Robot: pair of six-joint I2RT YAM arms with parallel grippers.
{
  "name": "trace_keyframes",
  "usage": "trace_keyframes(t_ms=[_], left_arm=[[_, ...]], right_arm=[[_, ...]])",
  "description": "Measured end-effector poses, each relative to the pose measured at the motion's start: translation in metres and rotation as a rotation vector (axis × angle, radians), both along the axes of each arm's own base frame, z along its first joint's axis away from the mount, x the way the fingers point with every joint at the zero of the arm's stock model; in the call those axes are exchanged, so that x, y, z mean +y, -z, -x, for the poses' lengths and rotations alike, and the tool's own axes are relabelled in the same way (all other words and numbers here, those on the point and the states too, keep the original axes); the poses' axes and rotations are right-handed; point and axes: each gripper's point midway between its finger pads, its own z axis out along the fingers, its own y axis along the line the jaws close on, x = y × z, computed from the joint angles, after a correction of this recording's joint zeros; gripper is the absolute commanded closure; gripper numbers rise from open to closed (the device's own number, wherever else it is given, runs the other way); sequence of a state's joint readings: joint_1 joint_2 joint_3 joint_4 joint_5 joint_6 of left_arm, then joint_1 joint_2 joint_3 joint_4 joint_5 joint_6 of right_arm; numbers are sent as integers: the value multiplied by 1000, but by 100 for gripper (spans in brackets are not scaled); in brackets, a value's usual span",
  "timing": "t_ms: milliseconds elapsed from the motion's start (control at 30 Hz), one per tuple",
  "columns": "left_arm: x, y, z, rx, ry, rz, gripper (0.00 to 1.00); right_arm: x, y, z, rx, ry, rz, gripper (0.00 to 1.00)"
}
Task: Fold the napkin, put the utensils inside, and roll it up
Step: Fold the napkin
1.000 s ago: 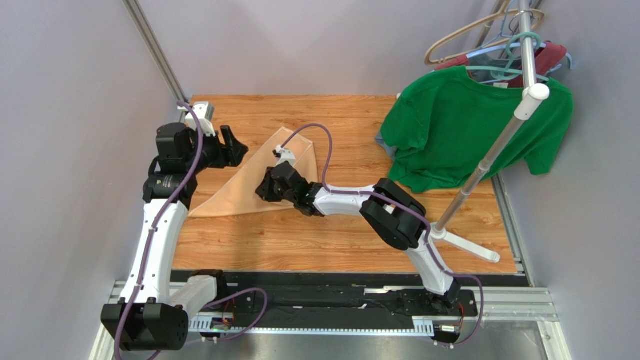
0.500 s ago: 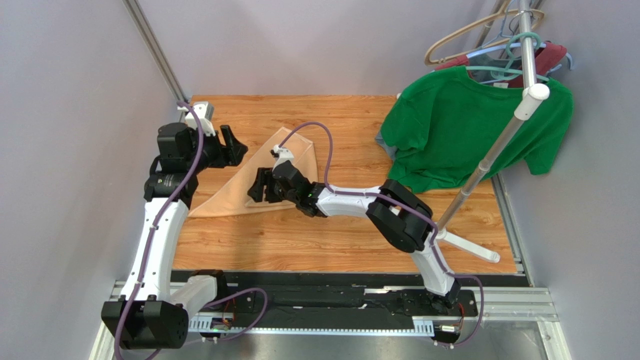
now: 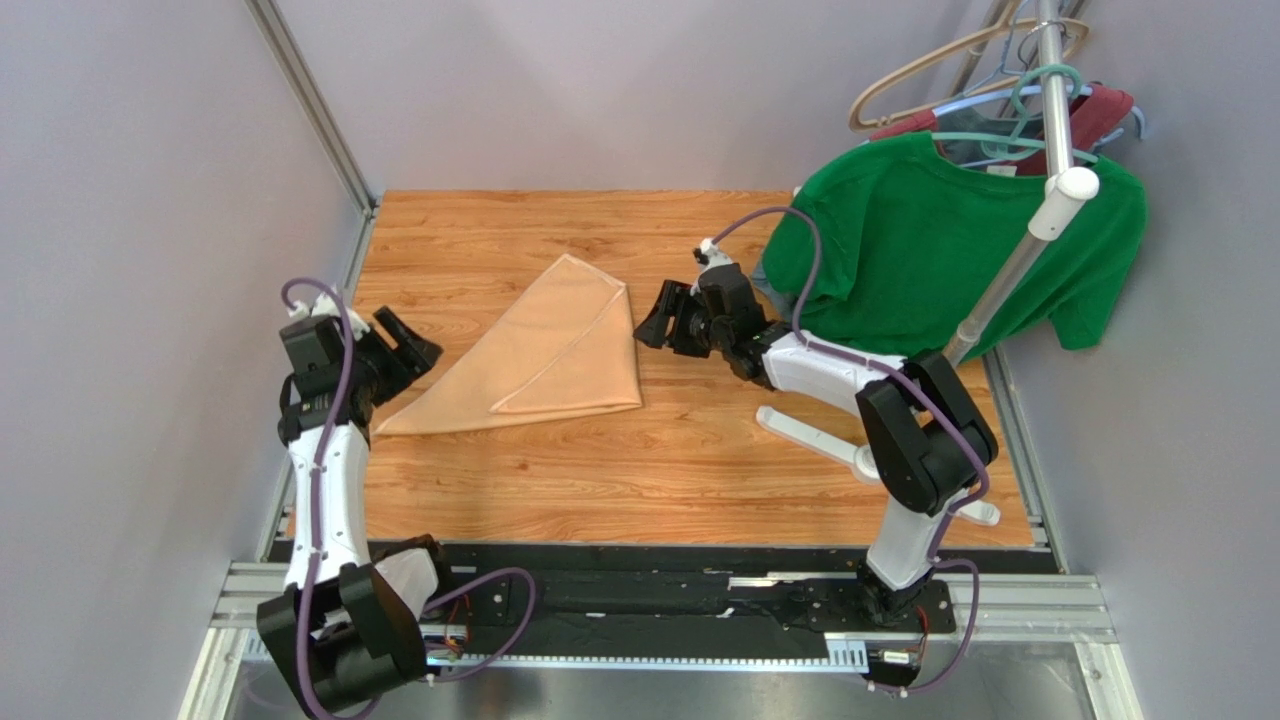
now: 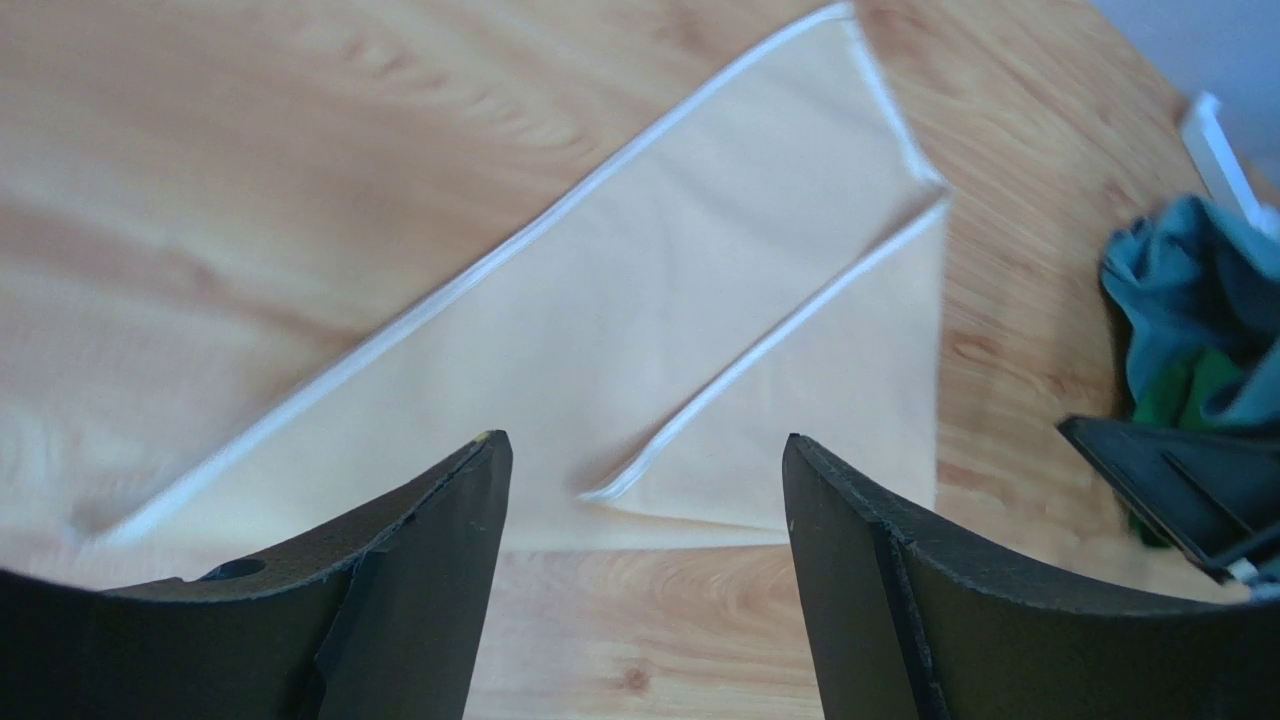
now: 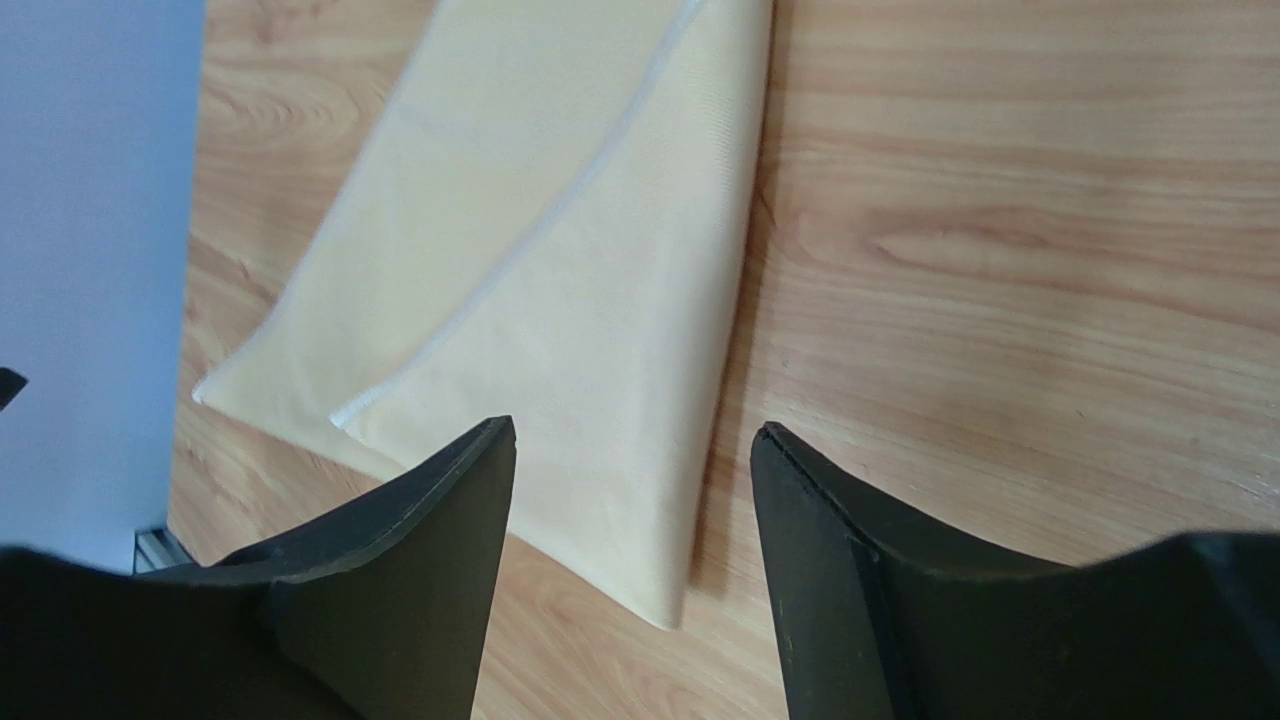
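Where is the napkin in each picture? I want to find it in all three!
Top external: the napkin lies left of the middle, a folded triangle flat on the wood.
Left wrist: the napkin fills the middle, slanting up to the top right.
Right wrist: the napkin fills the upper middle, pointing down.
Shared landmark: the pale hem of the top flap crosses the cloth slantwise in every view.

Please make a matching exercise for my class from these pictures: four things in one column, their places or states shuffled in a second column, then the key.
1. peach-tan cloth napkin
2. green T-shirt
3. black two-finger left gripper
4. black two-finger right gripper

A. open, between napkin and T-shirt
B. hangs on the metal rack, far right
C. folded into a triangle, flat on the wooden table
D. open, left of the napkin, by the grey wall

Pairs: 1-C, 2-B, 3-D, 4-A.
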State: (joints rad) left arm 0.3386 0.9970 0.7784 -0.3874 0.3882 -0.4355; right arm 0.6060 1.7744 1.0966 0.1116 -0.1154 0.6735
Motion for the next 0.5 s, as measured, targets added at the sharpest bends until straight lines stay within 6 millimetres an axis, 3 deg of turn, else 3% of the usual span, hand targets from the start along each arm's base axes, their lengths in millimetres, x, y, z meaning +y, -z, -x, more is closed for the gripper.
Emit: trace_keyframes(t_ms=[67, 133, 333, 500], left_arm=[[7, 21, 15, 53, -69, 48, 24], [4, 26, 26, 63, -91, 63, 20], [16, 2, 41, -27, -179, 33, 18], [37, 12, 51, -2, -274, 65, 17]], right_arm=[[-5, 11, 4, 42, -38, 6, 38], [-1, 20, 13, 79, -97, -6, 37], [9, 45, 47, 178, -232, -40, 37], [16, 58, 55, 210, -280, -54, 38]])
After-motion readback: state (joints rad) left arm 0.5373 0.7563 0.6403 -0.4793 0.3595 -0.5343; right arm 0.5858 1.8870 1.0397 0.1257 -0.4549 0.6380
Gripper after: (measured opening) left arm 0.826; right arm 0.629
